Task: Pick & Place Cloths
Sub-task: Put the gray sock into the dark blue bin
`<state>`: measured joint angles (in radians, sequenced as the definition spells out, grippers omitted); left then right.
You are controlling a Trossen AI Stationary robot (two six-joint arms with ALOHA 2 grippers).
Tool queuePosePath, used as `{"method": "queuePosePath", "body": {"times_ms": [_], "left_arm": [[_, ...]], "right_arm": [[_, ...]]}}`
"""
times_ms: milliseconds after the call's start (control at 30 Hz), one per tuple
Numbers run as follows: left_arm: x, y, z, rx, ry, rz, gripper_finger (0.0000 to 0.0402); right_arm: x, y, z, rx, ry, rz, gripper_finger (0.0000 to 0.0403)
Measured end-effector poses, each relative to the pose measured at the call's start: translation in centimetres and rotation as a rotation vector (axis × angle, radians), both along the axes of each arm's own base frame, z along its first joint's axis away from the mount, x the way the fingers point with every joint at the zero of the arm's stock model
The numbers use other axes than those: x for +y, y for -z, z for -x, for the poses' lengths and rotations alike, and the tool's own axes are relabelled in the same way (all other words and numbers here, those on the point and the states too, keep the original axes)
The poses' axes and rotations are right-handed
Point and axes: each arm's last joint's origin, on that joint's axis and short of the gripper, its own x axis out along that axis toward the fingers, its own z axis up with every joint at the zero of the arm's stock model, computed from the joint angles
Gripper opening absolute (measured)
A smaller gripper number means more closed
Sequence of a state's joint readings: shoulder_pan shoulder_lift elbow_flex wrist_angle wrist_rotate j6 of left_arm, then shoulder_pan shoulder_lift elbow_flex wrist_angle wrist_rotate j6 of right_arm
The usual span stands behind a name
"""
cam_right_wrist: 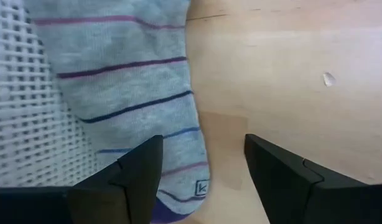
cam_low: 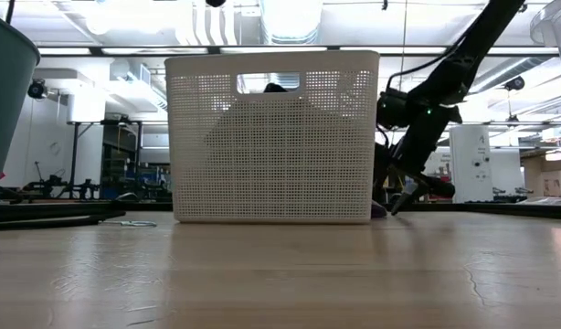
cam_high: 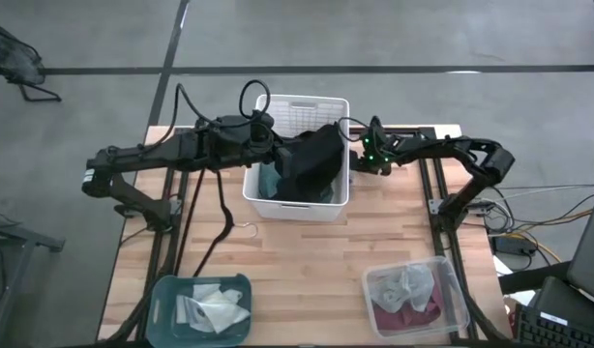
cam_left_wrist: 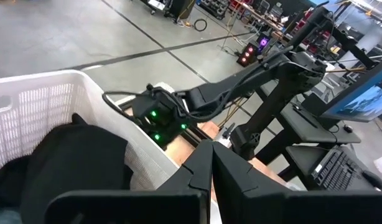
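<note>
A light grey knitted sock with thin purple, dark blue and pink stripes [cam_right_wrist: 138, 93] lies on the pale wooden table [cam_right_wrist: 290, 74], flat against the outside wall of the white slatted plastic basket [cam_right_wrist: 29, 124]. A small logo tag shows near its lower edge. The right gripper [cam_right_wrist: 202, 180] hangs just above it with its two dark fingers spread apart, one over the sock's edge and the other over bare wood; nothing is between them. In the high view this gripper [cam_high: 367, 159] sits at the basket's right side, its arm reaching in from the table's right edge.

A large black soft garment [cam_high: 316, 159] is bunched up inside the basket [cam_high: 297, 205] and reaches up near its right rim, with a teal-green cloth [cam_high: 270, 182] showing underneath it on the left. The left gripper [cam_left_wrist: 211, 163] is over the basket's left part with its fingers pressed together and empty; the black garment [cam_left_wrist: 73, 165] lies just beside it.

From the low view, the basket [cam_low: 271, 137] stands upright in the middle of the table, and the right gripper [cam_low: 404, 196] comes down close to the tabletop just beside its right wall.

Near the front edge stand a teal plastic tray [cam_high: 169, 290] holding small white cloths [cam_high: 210, 304] and a clear plastic tray [cam_high: 452, 280] holding a light grey cloth [cam_high: 403, 285] on a maroon one [cam_high: 413, 307].
</note>
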<state>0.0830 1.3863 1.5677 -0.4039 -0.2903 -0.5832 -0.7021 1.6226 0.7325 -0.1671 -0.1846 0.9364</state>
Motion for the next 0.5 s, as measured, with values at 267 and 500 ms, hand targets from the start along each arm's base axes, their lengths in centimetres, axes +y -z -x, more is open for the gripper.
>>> {"method": "queuePosePath", "body": {"times_ms": [267,500], "left_arm": [[-0.1,0.1,0.0,-0.013,0.021,0.046,0.0012],[-0.1,0.0,0.0,-0.017,0.027,0.047,0.0012]], "right_arm": [[0.2,1.6,-0.3,0.056,-0.048,-0.047,0.0197],[0.5,1.4,0.2,0.101,-0.095,-0.033,0.0091]]}}
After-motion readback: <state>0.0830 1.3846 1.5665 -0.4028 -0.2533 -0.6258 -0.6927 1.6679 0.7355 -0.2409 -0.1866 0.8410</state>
